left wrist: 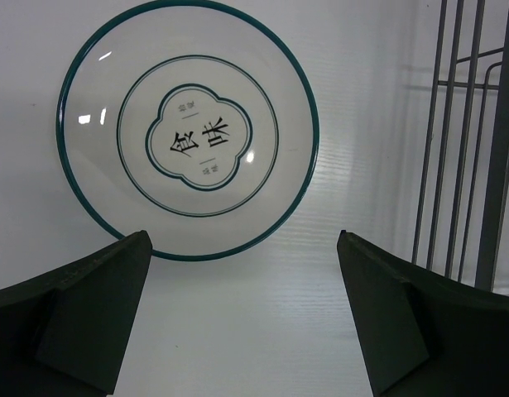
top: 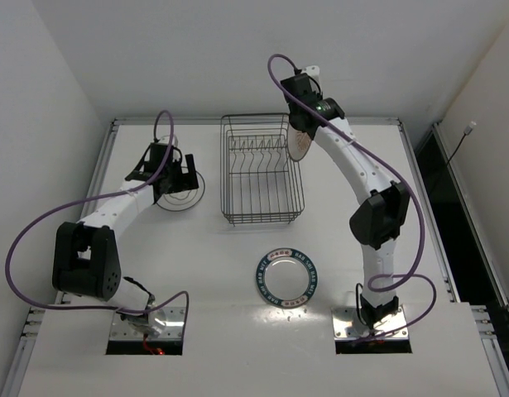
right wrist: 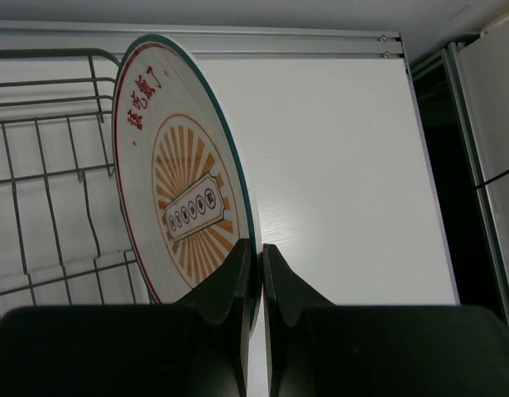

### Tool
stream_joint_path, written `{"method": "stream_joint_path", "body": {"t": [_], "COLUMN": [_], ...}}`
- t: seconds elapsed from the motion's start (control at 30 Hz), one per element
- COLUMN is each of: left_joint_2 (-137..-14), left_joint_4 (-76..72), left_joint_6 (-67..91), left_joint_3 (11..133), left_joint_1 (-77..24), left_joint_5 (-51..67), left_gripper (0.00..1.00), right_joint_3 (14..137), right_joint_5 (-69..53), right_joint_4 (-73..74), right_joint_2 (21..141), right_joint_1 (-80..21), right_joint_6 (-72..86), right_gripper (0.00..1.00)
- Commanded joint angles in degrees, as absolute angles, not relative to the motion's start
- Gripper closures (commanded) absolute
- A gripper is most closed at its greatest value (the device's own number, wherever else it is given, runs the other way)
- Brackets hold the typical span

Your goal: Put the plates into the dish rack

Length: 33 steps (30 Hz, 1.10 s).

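Here the right gripper (right wrist: 256, 248) pinches the orange-medallion plate (right wrist: 184, 207) upright at the right wall of the dish rack (top: 262, 222); the left gripper (left wrist: 244, 237), spread wide, hovers over the ringed plate (left wrist: 188, 124) marked 食味; the blue-rimmed plate (top: 285, 278) lies toward the near edge of the tabletop (top: 196, 273).

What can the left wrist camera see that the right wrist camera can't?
Only the left wrist view: the white plate with thin dark rings lying flat on the table, beyond the left gripper and its open fingers. Only the right wrist view: the plate with the orange centre standing on edge, pinched at its rim by the shut right gripper. Both: wires of the dish rack and the white table.
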<state>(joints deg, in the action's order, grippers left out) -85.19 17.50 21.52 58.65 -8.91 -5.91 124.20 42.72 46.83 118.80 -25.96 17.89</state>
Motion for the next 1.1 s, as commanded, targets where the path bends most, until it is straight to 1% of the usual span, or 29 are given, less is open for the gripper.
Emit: {"method": "stream_joint_path", "body": {"t": [0.0,0.17,0.5,0.77,0.83,0.93,1.0,1.07], "left_joint_2": [-85.25,-85.78,-85.78,-85.78,-85.78,-85.78,-85.78,-85.78], "left_joint_4": [16.52,16.52,17.05,17.05,17.05,17.05,17.05,17.05], "left_joint_6": [21.88,21.88,21.88,21.88,21.88,21.88,21.88,21.88], "left_joint_3": [60.64,60.64,60.64,60.64,61.17,61.17,61.17,61.17], "left_joint_1": [-8.61,-8.61,-8.61,-8.61,-8.61,-8.61,-8.61,-8.61], "left_joint_5": [-6.68,-6.68,-6.68,-6.68,-6.68,-6.68,-6.68,-6.68], "left_gripper": [0.06,0.06,0.06,0.06,0.06,0.06,0.06,0.06], "right_joint_3": [122.35,124.8,127.7,129.2,128.59,127.18,126.47,126.47], "right_joint_5": [47.29,47.29,46.05,44.83,43.34,40.18,36.84,33.42], "right_joint_4": [41.23,42.8,42.8,47.28,47.81,47.81,49.21,51.31], "right_joint_2": [113.74,117.94,122.51,126.91,126.91,125.07,124.2,123.57], "right_joint_1": [-27.07,-27.6,-30.58,-31.11,-31.11,-31.11,-31.11,-31.11], "right_joint_6": [15.21,14.59,15.12,16.25,16.87,17.49,18.19,19.5], "right_gripper": [1.0,1.0,1.0,1.0,0.98,0.91,0.81,0.81]}}
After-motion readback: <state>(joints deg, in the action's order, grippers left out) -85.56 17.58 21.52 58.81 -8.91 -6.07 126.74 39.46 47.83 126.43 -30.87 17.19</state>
